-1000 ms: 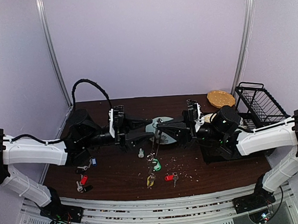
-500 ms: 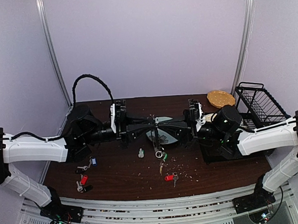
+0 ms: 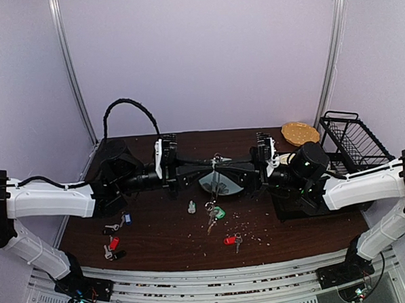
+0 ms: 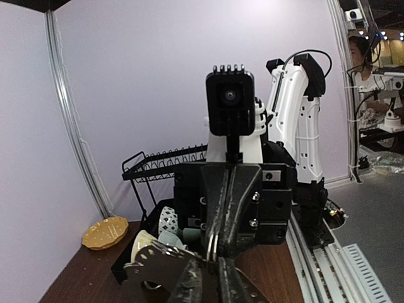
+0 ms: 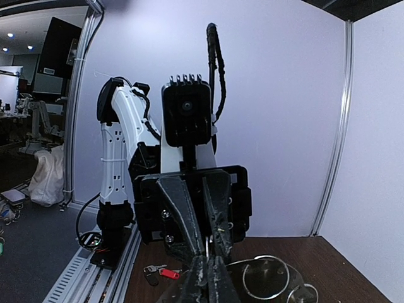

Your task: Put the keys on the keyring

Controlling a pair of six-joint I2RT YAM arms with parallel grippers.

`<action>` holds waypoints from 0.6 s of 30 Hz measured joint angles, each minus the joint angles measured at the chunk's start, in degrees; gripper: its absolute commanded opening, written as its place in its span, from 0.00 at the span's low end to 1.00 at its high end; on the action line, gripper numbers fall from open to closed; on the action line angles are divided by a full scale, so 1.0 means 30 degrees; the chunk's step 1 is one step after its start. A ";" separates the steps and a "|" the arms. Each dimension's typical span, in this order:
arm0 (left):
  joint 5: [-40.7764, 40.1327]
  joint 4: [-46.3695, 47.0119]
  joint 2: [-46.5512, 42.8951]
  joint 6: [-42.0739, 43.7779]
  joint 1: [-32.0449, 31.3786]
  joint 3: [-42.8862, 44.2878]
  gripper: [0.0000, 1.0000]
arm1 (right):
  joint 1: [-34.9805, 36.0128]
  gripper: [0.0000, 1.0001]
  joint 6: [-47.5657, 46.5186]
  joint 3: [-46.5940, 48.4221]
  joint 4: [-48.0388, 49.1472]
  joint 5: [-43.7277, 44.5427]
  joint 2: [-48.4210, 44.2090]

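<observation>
My left gripper (image 3: 207,167) and right gripper (image 3: 224,167) meet tip to tip above the pale green plate (image 3: 235,185). Both are shut on the top of the keyring (image 3: 214,188), a thin grey loop hanging between them. Its wire shows between my left fingers (image 4: 213,243) and between my right fingers (image 5: 207,247). A key with a green tag (image 3: 220,212) and another key hang at its bottom, well above the table. A red-tagged key (image 3: 229,240) lies in front. Blue-tagged (image 3: 128,218) and red-tagged (image 3: 113,242) keys lie at the left.
A tiny clear bottle (image 3: 191,207) stands near the hanging keys. A black dish rack (image 3: 351,140) and a yellow dish (image 3: 300,133) are at the back right. Cups (image 4: 165,221) sit in a black tray under my right arm. Crumbs dot the table.
My left gripper has shut on the keyring opposite the right one. Both have stayed at about the same height, holding the ring and its tagged keys off the table.
</observation>
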 measured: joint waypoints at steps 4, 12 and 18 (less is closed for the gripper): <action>0.0036 -0.0131 0.0051 0.0117 -0.0102 0.0080 0.00 | -0.0087 0.00 -0.0015 -0.0007 0.0007 0.0095 0.0000; -0.0452 -0.1137 -0.0109 0.0495 -0.0124 0.0211 0.00 | -0.0095 0.16 -0.0466 -0.0007 -0.0991 0.0466 -0.0270; -0.2062 -0.4612 -0.0918 0.2761 -0.0160 0.0488 0.00 | -0.0466 0.22 -0.1858 -0.0029 -0.3490 0.0852 -0.1785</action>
